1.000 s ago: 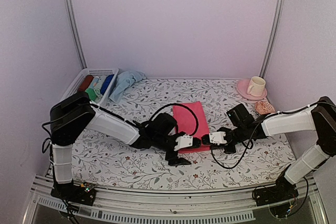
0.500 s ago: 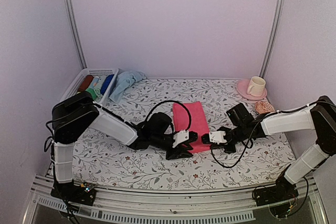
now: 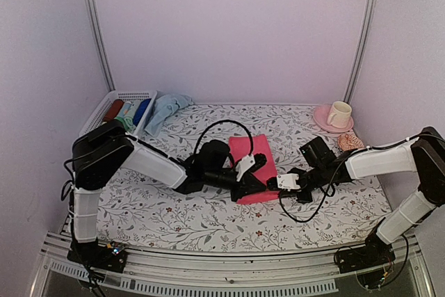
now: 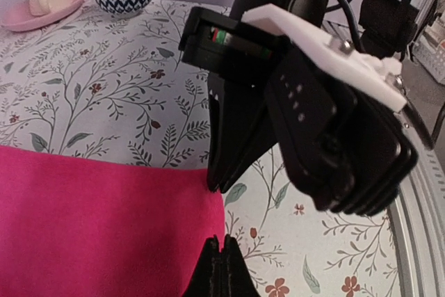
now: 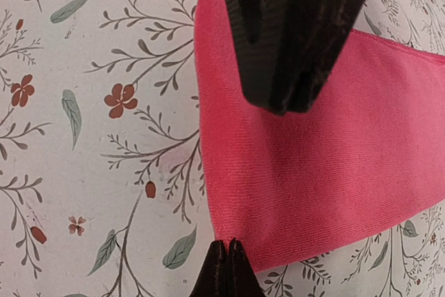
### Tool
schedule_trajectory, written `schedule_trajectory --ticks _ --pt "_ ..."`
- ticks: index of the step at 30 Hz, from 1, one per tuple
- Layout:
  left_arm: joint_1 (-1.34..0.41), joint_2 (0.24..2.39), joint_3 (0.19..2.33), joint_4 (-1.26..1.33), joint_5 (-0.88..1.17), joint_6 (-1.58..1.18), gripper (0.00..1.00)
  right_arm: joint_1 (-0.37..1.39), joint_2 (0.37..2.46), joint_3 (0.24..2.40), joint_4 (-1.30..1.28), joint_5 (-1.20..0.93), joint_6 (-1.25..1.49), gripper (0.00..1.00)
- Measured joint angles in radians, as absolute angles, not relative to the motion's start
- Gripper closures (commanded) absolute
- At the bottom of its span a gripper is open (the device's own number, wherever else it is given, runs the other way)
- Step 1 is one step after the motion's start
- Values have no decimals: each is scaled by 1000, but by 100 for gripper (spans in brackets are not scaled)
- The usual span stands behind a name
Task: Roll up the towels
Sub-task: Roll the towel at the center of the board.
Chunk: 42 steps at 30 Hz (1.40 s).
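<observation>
Left wrist view: the left gripper (image 4: 221, 270) has its jaws pressed together at the near corner of the pink towel (image 4: 97, 227); whether any cloth is pinched between them cannot be told. Facing it, the right gripper (image 4: 216, 183) comes down at the same edge, its jaws likewise closed tight. The towel lies flat in the middle of the flower-printed table (image 3: 174, 213), between the two arms. Well apart, at the far left, the pale blue towel (image 3: 165, 110) sits crumpled just beside a white basket (image 3: 132, 94) holding coloured rolls (image 3: 128, 113). A cup (image 3: 339, 113) on a pink plate (image 3: 321, 119) and a patterned bowl (image 3: 350, 142) stand at the far right.
</observation>
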State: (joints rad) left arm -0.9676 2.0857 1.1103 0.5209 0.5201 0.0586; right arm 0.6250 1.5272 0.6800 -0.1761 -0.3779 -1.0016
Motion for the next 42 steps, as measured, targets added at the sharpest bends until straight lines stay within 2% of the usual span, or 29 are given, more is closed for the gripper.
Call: schedule_trajectory --ticks 12,20,21,25,28,32,35,42 --pt "-968 2239 1193 510 516 -33 100 625 1528 681 -177 -378 -1001 98" --pt "-971 2247 1207 492 513 -30 100 625 1535 682 -177 -379 -1001 98" --pt "-971 2243 1199 496 510 -30 97 625 1536 682 -178 -379 -1001 98" --pt "-968 2193 1130 513 495 -25 69 625 1540 682 -182 -385 -1001 98" --pt "-961 2119 1076 500 472 -9 58 623 1542 695 -208 -395 -1002 98" --pt "-952 1985 1034 470 432 64 49 620 1545 731 -255 -413 -1002 98" --pt "-952 1879 995 470 422 146 48 618 1546 762 -299 -437 -1002 98" --pt "-964 1851 939 396 389 306 42 601 1564 828 -389 -483 -987 98"
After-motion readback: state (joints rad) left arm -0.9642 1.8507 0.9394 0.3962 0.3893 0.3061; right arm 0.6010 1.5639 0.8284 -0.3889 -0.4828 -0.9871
